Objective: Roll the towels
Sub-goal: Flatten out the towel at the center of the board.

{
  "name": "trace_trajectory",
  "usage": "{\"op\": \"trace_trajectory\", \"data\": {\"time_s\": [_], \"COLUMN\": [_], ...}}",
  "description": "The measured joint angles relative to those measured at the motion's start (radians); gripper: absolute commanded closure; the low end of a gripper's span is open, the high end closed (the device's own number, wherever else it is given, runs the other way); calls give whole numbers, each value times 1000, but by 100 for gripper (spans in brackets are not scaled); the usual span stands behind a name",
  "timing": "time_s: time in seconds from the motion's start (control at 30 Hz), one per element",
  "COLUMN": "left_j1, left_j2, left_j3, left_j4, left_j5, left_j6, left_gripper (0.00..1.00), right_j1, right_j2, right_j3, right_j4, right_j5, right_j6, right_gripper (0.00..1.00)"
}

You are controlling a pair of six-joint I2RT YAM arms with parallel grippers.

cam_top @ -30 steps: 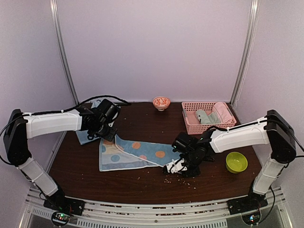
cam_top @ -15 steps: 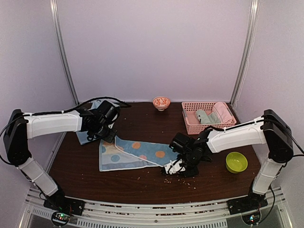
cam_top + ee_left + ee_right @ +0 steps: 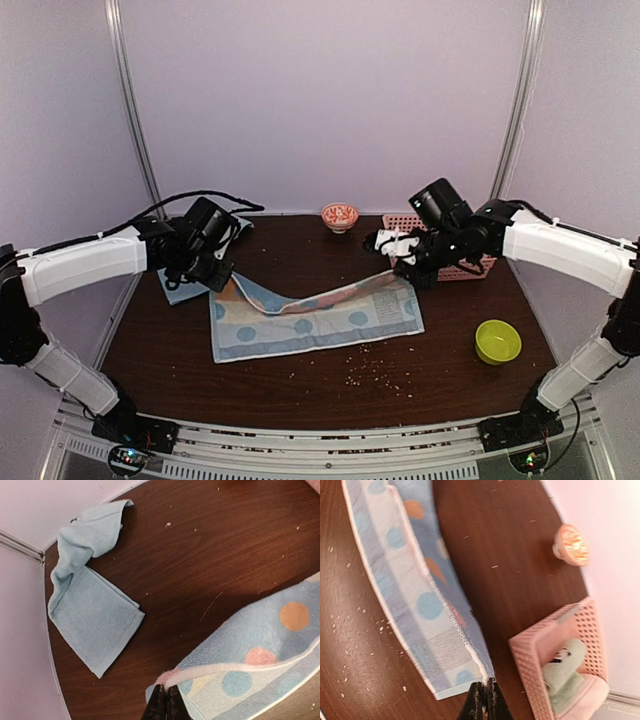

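Note:
A light-blue towel with orange, pink and blue spots [image 3: 320, 318] lies stretched across the middle of the table, its back edge lifted off the wood at both ends. My left gripper [image 3: 222, 278] is shut on the towel's back left corner, as the left wrist view shows [image 3: 165, 703] with the spotted towel [image 3: 260, 645] trailing right. My right gripper [image 3: 398, 264] is shut on the back right corner, with its tip [image 3: 484, 696] pinching the spotted towel's [image 3: 415, 580] hem. A plain light-blue towel [image 3: 90, 615] lies crumpled at the back left [image 3: 178, 291], partly hidden by the left arm.
A pink lattice basket [image 3: 471, 269] holding rolled cloths stands at the back right, close behind my right gripper [image 3: 540, 645]. A small orange bowl [image 3: 340, 215] sits at the back middle. A lime-green bowl [image 3: 497, 341] is at the right front. Crumbs dot the wood near the front.
My right gripper has shut on the spotted towel's corner and carried it up and back to the right, towards the basket, spreading the towel out. The left gripper has kept its hold.

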Motion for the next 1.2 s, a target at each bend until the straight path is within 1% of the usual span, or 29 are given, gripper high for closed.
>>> {"op": "trace_trajectory", "data": {"time_s": [0.07,0.17,0.33,0.47,0.63,0.77,0.93,1.03,1.1,1.2], "left_j1": [0,-2,-37,-97,-140,-171,-194,-181,-132,-8], "left_j2": [-41,-111,-251,-356,-514,-557,-526,-445,-356,-156], "left_j3": [33,83,129,126,66,45,45,39,23,-44], "left_j4": [-18,-29,-51,-75,-100,-123,-123,-116,-99,-10], "left_j5": [21,57,115,156,219,266,276,233,228,246], "left_j6": [13,36,46,30,-19,-50,-64,-74,-75,-70], "left_gripper": [100,100,100,100,100,100,100,100,100,100], "right_j1": [-53,-114,-168,-204,-281,-318,-323,-323,-323,-328], "right_j2": [-59,-137,-273,-414,-561,-629,-615,-586,-552,-425], "right_j3": [54,92,78,-10,-93,-124,-125,-150,-208,-278], "right_j4": [1,5,7,-23,-105,-200,-285,-243,-171,-84], "right_j5": [-1,-5,-66,-172,-342,-478,-562,-554,-515,-454], "right_j6": [24,54,81,92,76,47,18,50,77,104], "right_gripper": [100,100,100,100,100,100,100,100,100,100]}}
